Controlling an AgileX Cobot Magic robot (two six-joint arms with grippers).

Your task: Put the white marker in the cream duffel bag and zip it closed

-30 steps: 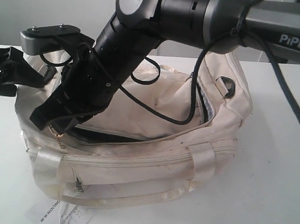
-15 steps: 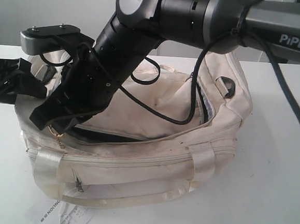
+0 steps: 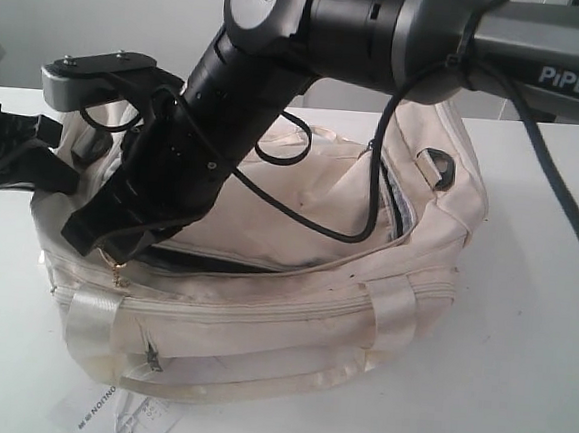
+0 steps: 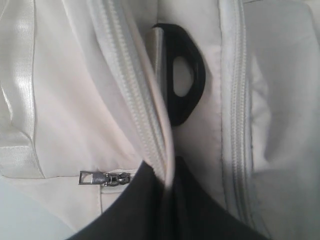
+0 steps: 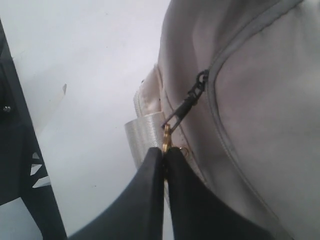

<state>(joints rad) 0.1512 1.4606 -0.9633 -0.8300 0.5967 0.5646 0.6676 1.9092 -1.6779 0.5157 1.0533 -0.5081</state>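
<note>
The cream duffel bag (image 3: 295, 277) lies on the white table (image 3: 528, 376), and its top opening shows as a dark slit (image 3: 226, 263). My right gripper (image 3: 92, 239) reaches across to the bag's left front and is shut on a gold zipper pull (image 5: 166, 136). At the bag's left end my left gripper (image 3: 58, 168) is shut on the bag's piped edge (image 4: 162, 135) beside a zipper track. A black D-ring (image 4: 186, 82) sits just beyond that grip. The white marker does not show in any view.
A printed white paper tag (image 3: 113, 415) lies in front of the bag. The right arm's black cable (image 3: 375, 188) loops over the bag's top. A satin handle (image 3: 257, 379) droops along the front. A small metal pocket zipper pull (image 4: 97, 177) lies near the left jaws.
My left gripper has closed from wide open onto the bag's edge at its left end. The right arm has barely moved and keeps its grip on the zipper pull.
</note>
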